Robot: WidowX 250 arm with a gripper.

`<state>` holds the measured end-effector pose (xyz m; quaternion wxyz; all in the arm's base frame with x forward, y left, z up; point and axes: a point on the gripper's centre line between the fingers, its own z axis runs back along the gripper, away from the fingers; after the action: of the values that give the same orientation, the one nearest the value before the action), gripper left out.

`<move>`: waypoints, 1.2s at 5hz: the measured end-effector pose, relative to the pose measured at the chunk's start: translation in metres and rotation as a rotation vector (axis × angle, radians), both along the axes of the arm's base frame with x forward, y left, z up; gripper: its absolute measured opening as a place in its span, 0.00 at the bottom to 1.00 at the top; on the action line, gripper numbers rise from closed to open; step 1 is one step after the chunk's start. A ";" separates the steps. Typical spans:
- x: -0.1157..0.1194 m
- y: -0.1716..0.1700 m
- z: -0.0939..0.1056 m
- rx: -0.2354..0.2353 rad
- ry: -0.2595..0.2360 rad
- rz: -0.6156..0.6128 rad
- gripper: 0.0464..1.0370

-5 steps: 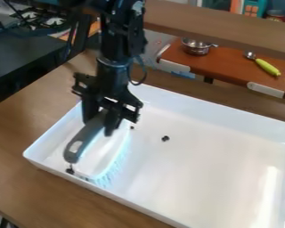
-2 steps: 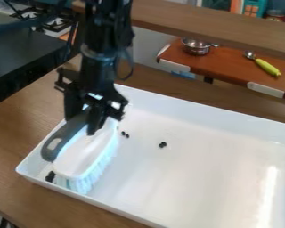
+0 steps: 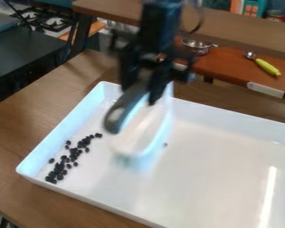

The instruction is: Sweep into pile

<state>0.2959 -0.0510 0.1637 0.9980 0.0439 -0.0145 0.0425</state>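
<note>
Got my gripper clamped on the grey handle of the brush, which hangs tilted right below it, bristle end lowest. Most of the black bits are bunched in the white tray, down and left of the gripper, near the tray's left wall, apart from the brush.

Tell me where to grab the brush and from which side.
Best take the brush by its slim gray handle, from above, where the tool holds it: the handle runs along the upper side, while the bristles face down, so this approach should avoid them.
</note>
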 end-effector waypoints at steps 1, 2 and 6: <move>0.018 -0.037 -0.007 -0.019 0.015 -0.017 0.44; 0.034 -0.065 -0.014 -0.018 0.006 -0.011 0.44; 0.066 -0.076 -0.073 0.072 0.048 0.106 0.44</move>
<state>0.3615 -0.1273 0.0904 0.9922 0.0816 0.0101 0.0938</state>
